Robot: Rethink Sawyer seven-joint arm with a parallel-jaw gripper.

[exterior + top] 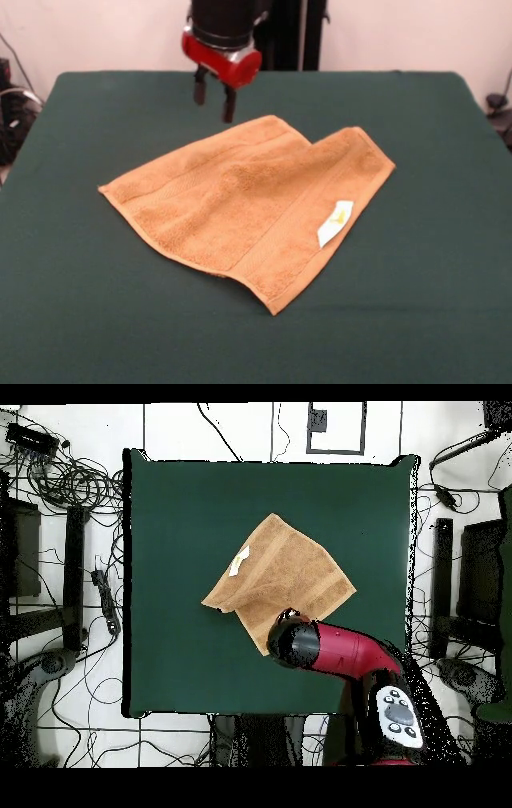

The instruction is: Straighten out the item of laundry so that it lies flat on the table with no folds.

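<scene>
The orange-tan towel [240,200] lies near the middle of the dark green table [80,320]. One part is folded over, which leaves a notch at its far edge. Its white label [334,222] shows near the right edge. My gripper [214,98] hangs open and empty just above the table, beside the towel's far corner and not touching it. In the overhead view the towel [285,574] and its label [239,562] show on the table [180,654]. There the red arm's end [295,641] covers the gripper and part of the towel's edge.
The red and black arm [350,652] reaches in from the table's bottom right edge in the overhead view. Cables and stands [85,494] lie on the floor around the table.
</scene>
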